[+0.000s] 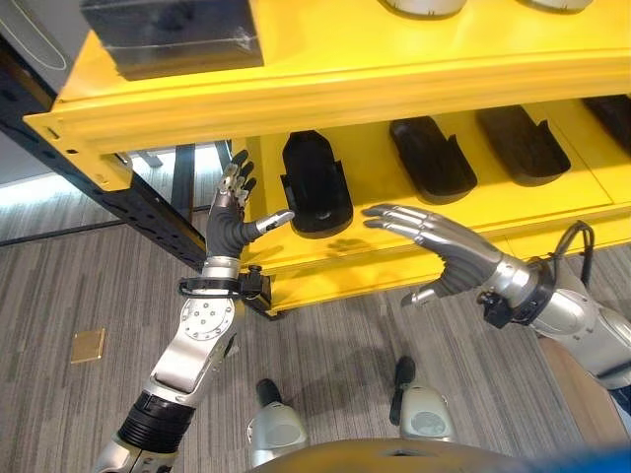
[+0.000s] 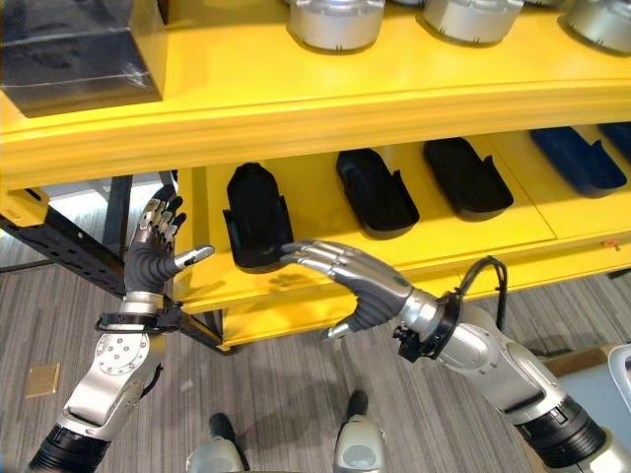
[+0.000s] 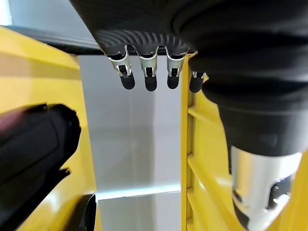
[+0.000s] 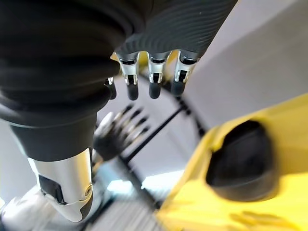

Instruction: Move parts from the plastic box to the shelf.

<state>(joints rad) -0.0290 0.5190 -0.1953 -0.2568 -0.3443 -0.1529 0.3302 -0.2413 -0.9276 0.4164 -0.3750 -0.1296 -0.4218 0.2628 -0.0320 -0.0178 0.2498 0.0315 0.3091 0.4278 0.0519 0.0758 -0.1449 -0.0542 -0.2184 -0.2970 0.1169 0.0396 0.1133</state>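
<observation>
The left hand (image 1: 233, 222) was seen raised upright at the left end of the yellow shelf (image 1: 414, 74), fingers straight and spread, thumb pointed toward the nearest black part (image 1: 315, 185); nothing was held. In the left wrist view its fingertips (image 3: 150, 82) were shown extended, with the black part off to one side, apart from them.

The right hand (image 2: 357, 281) was held flat, palm down, fingers extended toward the left, just in front of the lower shelf board (image 2: 444, 246), released and empty. Its fingertips were placed near the front edge of the nearest black part, but contact could not be told. In the right wrist view the fingers (image 4: 154, 77) were seen straight, with the left hand beyond them and a black part on the yellow board to the side.

Four black parts were laid in a row on the lower shelf board in the left eye view: the nearest one between the two hands, then a second (image 1: 432, 158), a third (image 1: 523, 143), and a fourth (image 1: 613, 118) cut off at the edge. A dark box (image 1: 173, 34) was set on the upper shelf level at the left, and silver round parts (image 2: 335, 20) were lined further right on that level. A small tan square (image 1: 88, 345) was noted on the grey floor (image 1: 59, 286).
</observation>
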